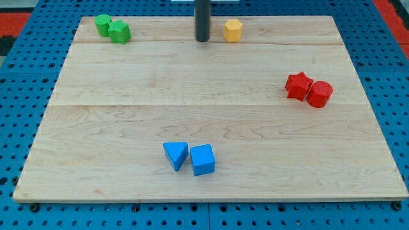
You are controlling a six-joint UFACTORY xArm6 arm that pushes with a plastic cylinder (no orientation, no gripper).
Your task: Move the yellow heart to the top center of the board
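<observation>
Blue blocks, a triangle (176, 154) and a cube (202, 160), are left alone down front while the yellow block (233, 30), apparently hexagonal, already near the worktop's (211, 96) top center, only gets nudged gently left if needed by the tool (202, 40), a bare rod holding nothing, just beside it.

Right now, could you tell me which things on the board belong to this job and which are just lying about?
Job:
yellow block, near the top centre
my tip, just to its left in the view

Lying about:
two green blocks, top left
red star and red cylinder, right
blue triangle and blue cube, bottom
</observation>
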